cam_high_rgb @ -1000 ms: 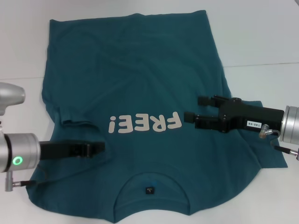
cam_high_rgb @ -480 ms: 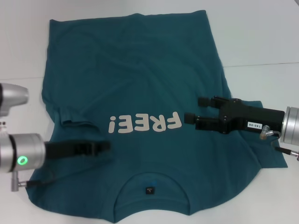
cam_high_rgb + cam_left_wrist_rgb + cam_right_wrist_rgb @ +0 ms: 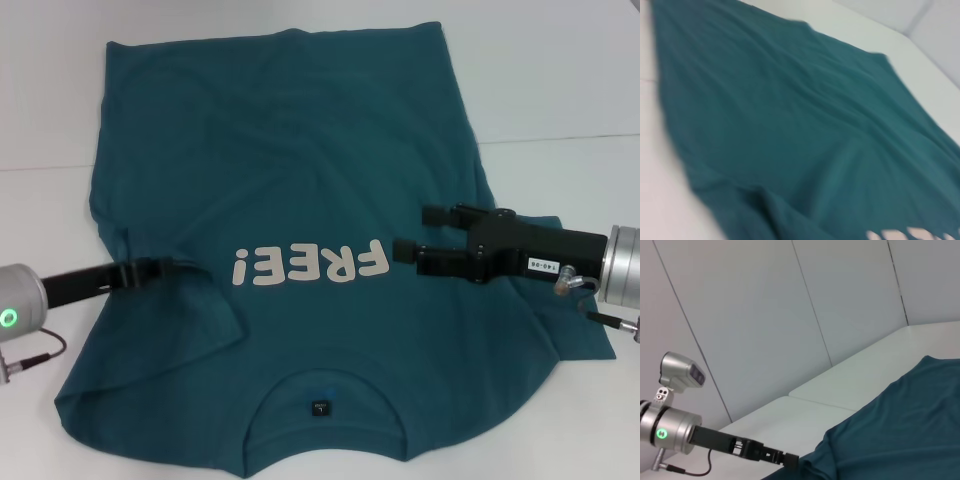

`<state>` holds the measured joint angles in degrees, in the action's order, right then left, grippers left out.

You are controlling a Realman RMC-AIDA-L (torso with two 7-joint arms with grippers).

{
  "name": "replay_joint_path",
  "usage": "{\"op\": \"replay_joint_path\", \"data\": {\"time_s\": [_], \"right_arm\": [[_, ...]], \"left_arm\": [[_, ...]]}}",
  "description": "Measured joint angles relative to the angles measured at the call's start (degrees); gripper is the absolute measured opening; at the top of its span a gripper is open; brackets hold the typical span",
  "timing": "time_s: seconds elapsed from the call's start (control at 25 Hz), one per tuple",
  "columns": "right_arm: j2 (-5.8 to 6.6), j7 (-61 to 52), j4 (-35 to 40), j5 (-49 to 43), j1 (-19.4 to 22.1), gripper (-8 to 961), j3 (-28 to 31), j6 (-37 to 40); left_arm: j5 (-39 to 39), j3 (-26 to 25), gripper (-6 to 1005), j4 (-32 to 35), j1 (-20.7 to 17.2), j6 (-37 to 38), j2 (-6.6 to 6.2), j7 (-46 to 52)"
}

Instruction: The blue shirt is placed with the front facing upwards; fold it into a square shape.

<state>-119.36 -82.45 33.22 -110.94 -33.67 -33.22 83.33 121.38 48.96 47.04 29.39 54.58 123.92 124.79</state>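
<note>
Blue shirt (image 3: 300, 200) spread flat on the white table (image 3: 560, 90), print up (collar nearest the robot). Left gripper (image 3: 175, 268) at the shirt's left sleeve edge, fingers nearly closed. Right gripper (image 3: 418, 232) hovering over the right chest, fingers apart

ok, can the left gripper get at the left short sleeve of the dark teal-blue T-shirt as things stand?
Probably yes. The left gripper sits right at the left short sleeve of the dark teal-blue T-shirt, nothing between; the right gripper is off at the other side.
</note>
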Motion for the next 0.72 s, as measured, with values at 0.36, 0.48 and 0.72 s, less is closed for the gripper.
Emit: {"op": "replay_joint_path", "data": {"time_s": [0.36,0.48,0.72], "right_arm": [[-0.08,-1.5,0.0,-0.1,-0.2,942,0.0,0.0],[-0.08,-1.6,0.0,-0.1,-0.2,942,0.0,0.0],[0.01,-1.7,0.0,-0.1,-0.2,941,0.0,-0.2]], "left_arm": [[0.2,0.5,619,-3.2,2.1,-7.8,-0.17,-0.2],[0.4,0.6,708,-3.6,2.4,-8.8,-0.18,-0.3],[0.4,0.8,765,-3.9,2.6,-8.9,-0.18,-0.5]]}}
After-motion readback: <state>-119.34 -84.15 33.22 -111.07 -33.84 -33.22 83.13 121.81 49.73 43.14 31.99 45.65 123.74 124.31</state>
